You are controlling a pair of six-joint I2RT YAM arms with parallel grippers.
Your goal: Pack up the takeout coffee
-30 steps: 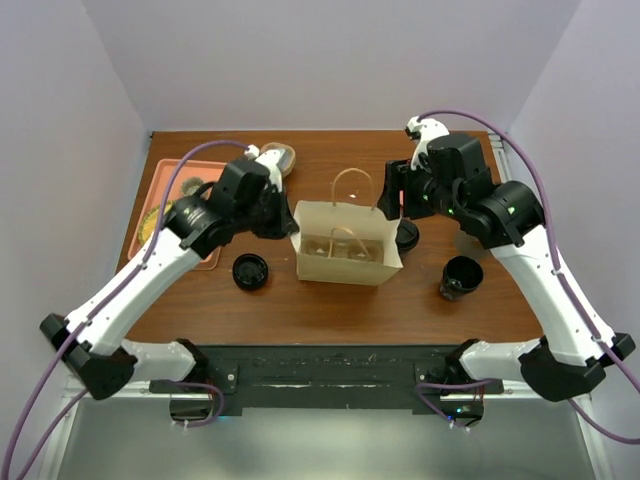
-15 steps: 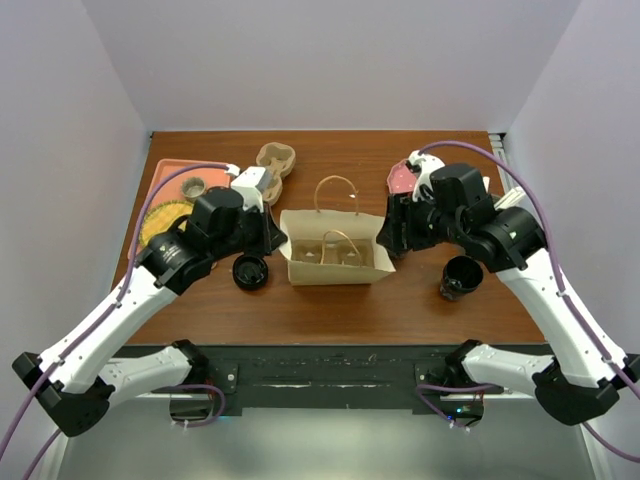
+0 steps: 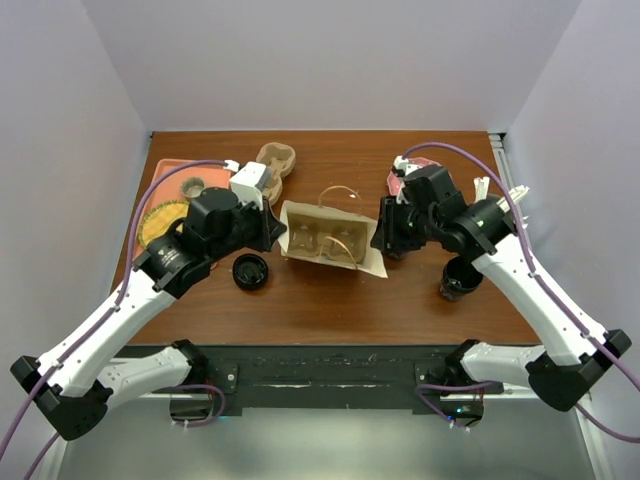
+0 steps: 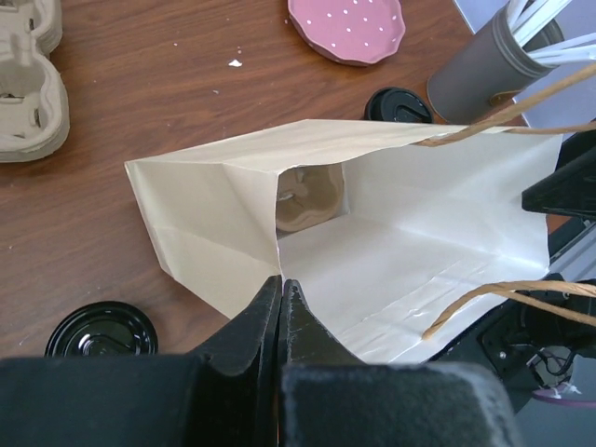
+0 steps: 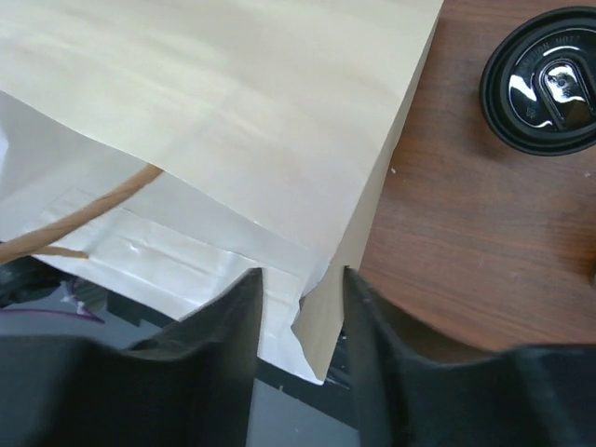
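A tan paper bag [image 3: 325, 235] with rope handles lies tipped at mid-table, its mouth [image 4: 419, 242] facing the left wrist camera. A pulp cup carrier [image 4: 307, 198] sits deep inside it. My left gripper [image 4: 280, 284] is shut on the bag's left rim. At the right rim, my right gripper [image 5: 300, 279] stands open with a folded paper corner between its fingers. One black lidded coffee cup [image 3: 250, 271] stands left of the bag and shows again as a lid [image 4: 102, 328]. Another coffee cup [image 5: 549, 79] is beside the right gripper. A third black cup [image 3: 461, 277] sits at the right.
A second tan carrier [image 3: 275, 160] lies at the back. An orange tray [image 3: 150, 185] holds dishes at the far left. A pink dotted plate [image 4: 346, 28] and a grey holder of white straws [image 4: 484, 65] stand behind the right gripper.
The bag has shifted and tipped over from upright. The left arm barely moved, holding the rim. The right gripper moved down to the right rim and narrowed its jaws.
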